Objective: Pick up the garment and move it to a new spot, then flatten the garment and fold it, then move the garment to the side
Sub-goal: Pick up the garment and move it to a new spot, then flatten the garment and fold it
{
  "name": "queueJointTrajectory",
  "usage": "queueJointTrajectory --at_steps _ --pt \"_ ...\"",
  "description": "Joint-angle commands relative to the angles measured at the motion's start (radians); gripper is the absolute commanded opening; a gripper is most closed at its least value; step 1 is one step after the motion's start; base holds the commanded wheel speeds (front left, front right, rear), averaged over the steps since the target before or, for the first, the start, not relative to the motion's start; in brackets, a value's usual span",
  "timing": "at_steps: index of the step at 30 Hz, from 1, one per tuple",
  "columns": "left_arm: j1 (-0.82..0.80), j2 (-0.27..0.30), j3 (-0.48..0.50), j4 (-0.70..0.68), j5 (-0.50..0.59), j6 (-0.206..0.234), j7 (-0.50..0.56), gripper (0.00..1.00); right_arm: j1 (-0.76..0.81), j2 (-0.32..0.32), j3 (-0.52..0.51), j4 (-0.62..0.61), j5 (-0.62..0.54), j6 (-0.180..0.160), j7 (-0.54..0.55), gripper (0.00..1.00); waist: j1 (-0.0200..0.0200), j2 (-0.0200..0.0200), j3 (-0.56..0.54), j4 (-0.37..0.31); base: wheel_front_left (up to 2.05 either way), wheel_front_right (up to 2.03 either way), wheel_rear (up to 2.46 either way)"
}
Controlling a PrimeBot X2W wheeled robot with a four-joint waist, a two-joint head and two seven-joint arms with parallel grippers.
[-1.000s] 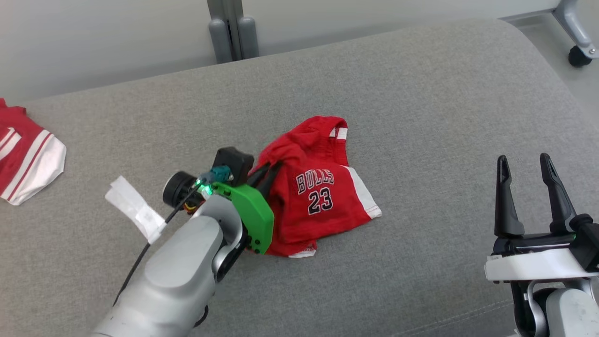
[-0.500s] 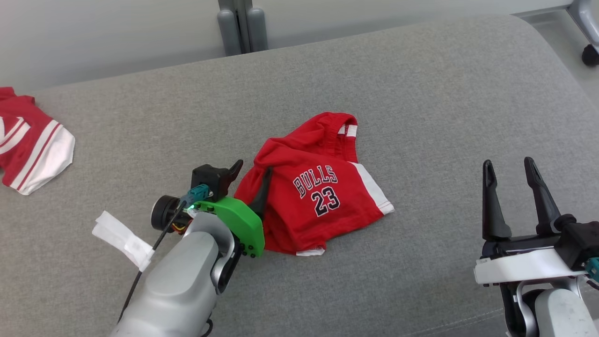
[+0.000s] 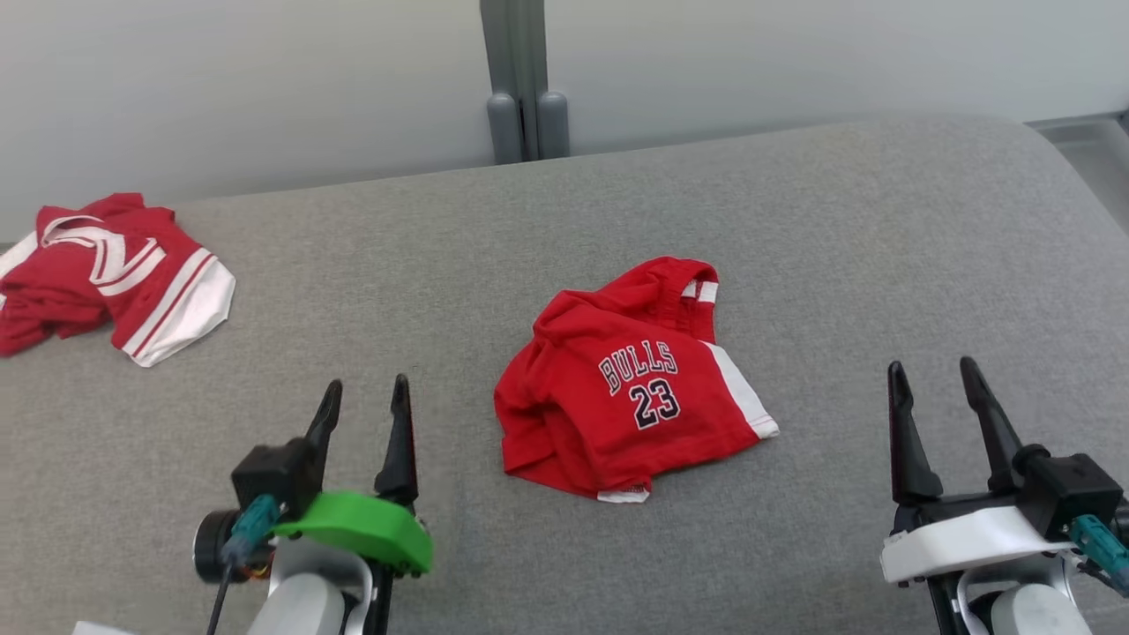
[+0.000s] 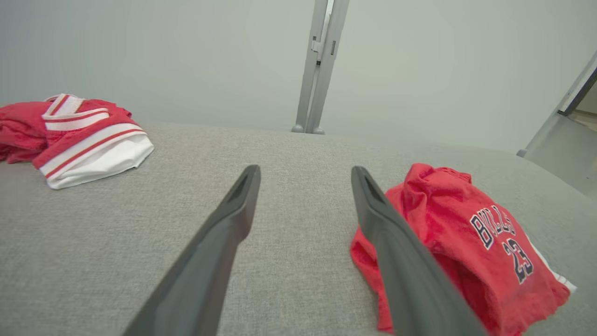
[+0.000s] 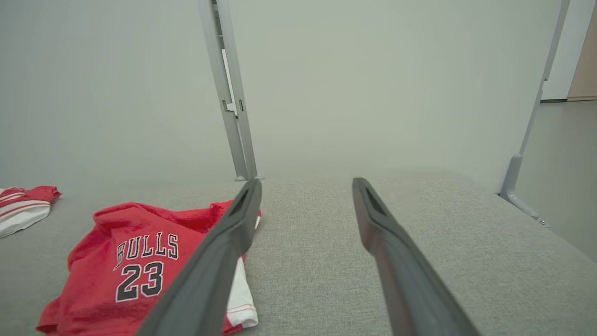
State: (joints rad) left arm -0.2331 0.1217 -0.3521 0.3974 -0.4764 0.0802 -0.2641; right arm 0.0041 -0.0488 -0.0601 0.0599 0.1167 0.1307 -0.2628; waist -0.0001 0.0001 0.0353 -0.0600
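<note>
The garment (image 3: 631, 392) reads "BULLS" above "23" in black, white-outlined print; its small hem tag seems illegible.

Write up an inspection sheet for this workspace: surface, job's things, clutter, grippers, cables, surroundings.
Surface: grey fabric cushion.
Job's things: red shirt, crumpled mid-surface, print up, held by nothing.
Clutter: second garment, red and white, bunched at far left.
Grippers: left gripper open, empty, left of the shirt; right gripper open, empty, to its right; both apart from it.
Cables: black cable at the left wrist.
Surroundings: pale wall and grey post behind the cushion.
</note>
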Motion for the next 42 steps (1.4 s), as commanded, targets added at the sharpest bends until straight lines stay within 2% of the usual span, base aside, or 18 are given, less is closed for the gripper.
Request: queueJointTrajectory --at_steps 1,6,12,26,34,38,42 --pt "0.054 -0.004 0.025 -0.03 0.023 0.002 0.0 1.0 0.017 -0.003 -0.001 0.012 0.007 0.0 -0.003 1.0 0.0001 -0.0001 -0.034 0.038 0.0 0.0 0.0" --pt "0.179 -0.027 0.098 -0.109 0.078 -0.016 0.0 1.0 0.04 -0.002 0.013 0.063 0.034 0.0 -0.003 1.0 0.0001 -0.0001 -0.045 0.066 0.0 0.0 0.0" --pt "0.225 -0.054 0.148 -0.117 0.114 -0.033 0.0 1.0 0.037 -0.002 0.031 0.102 0.036 0.0 -0.003 1.0 0.0001 -0.0001 -0.05 0.08 0.0 0.0 0.0" --pt "0.218 -0.071 0.177 -0.097 0.157 -0.061 -0.001 1.0 0.017 -0.002 0.036 0.125 0.025 0.0 -0.003 1.0 0.0001 -0.0001 -0.048 0.089 0.0 0.0 0.0" --pt "0.208 -0.071 0.16 -0.092 0.142 -0.055 -0.001 1.0 0.013 -0.002 0.017 0.155 0.011 0.0 -0.003 1.0 0.0001 -0.0001 -0.034 0.108 0.0 0.0 0.0" --pt "0.193 -0.07 0.147 -0.092 0.148 -0.051 -0.001 1.0 -0.009 -0.002 0.008 0.227 -0.016 0.0 -0.003 1.0 0.0001 -0.0001 -0.011 0.135 0.0 0.0 0.0" --pt "0.174 -0.07 0.141 -0.089 0.157 -0.05 -0.001 1.0 -0.071 -0.003 -0.006 0.37 -0.042 0.0 -0.003 1.0 0.0001 -0.0001 0.02 0.174 0.0 0.0 0.0"
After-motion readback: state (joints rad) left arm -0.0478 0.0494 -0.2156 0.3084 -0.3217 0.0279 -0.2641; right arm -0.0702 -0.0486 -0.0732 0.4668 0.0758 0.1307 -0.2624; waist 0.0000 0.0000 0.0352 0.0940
